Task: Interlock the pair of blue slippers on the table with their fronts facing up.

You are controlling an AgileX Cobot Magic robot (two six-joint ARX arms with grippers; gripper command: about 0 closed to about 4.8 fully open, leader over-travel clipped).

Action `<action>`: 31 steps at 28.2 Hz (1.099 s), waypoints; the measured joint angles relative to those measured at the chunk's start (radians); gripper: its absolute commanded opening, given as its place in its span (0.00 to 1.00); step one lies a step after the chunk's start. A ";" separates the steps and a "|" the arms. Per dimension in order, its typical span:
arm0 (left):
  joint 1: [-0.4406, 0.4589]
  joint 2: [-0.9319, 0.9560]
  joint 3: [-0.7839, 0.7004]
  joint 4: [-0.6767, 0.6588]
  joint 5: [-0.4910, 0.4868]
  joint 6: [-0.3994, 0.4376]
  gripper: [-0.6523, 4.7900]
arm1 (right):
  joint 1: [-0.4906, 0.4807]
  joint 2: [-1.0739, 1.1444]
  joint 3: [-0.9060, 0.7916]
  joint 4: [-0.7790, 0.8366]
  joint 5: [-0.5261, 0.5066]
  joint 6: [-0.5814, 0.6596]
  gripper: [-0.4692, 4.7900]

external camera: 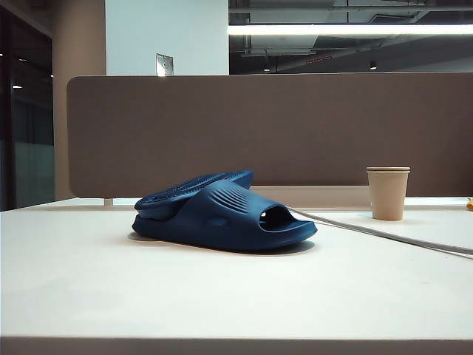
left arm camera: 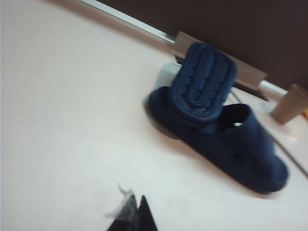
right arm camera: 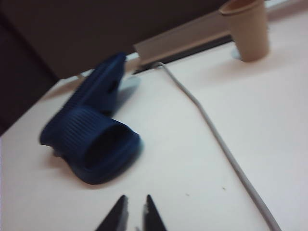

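Nearest me it's just bare white table (external camera: 89, 296). Both arms sit pulled back low over it: the left gripper (left arm camera: 137, 216) is clenched with nothing in it, and the right gripper (right arm camera: 134, 211) has its tips a sliver apart, empty too. Dead ahead at 12 o'clock the pair of blue slippers (external camera: 222, 218) sits together, one leaning across the other's heel end. A grey cable (external camera: 384, 235) trails off toward 2 o'clock, a paper cup (external camera: 387, 192) behind it, then the brown partition (external camera: 295, 126).
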 measured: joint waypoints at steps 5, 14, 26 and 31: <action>0.000 0.000 0.019 0.116 0.086 -0.070 0.11 | 0.000 0.000 0.106 -0.050 0.074 0.003 0.51; 0.000 0.023 0.241 0.092 0.090 -0.004 0.11 | 0.000 0.162 0.307 -0.153 0.160 -0.001 0.51; 0.000 0.319 0.513 -0.014 0.259 0.025 0.11 | 0.003 0.659 0.606 -0.126 -0.089 -0.087 0.49; 0.000 0.432 0.592 -0.008 0.301 0.096 0.11 | 0.003 0.795 0.669 -0.058 -0.214 -0.101 0.47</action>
